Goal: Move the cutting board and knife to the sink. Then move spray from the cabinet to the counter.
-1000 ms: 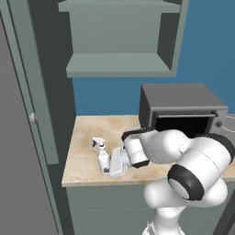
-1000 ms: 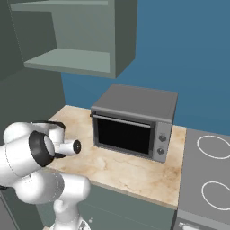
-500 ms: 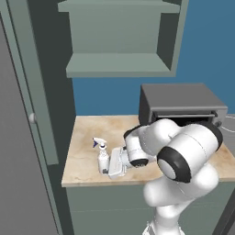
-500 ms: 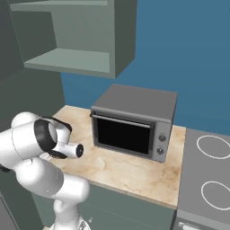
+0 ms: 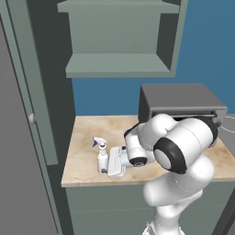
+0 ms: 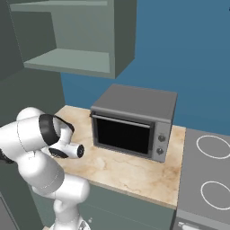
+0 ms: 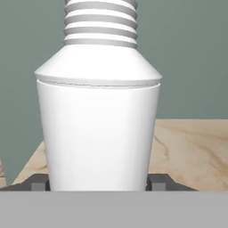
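Observation:
The spray, a small white bottle with a trigger nozzle, stands upright near the front left corner of the counter. My gripper reaches it from the right, low over the stone, with a finger against each side of the bottle's body. Close up, the spray rises between the dark fingertips, and my gripper is shut on it. The cabinet hangs above with bare shelves. The cutting board, knife and sink are out of view.
A grey box oven stands on the counter to the right of my arm, and the oven has the stove top beyond it. The open cabinet door with a pale knob stands at the left.
My arm's elbow has swung in closer over the counter's front. The hand and the spray have stayed almost in place.

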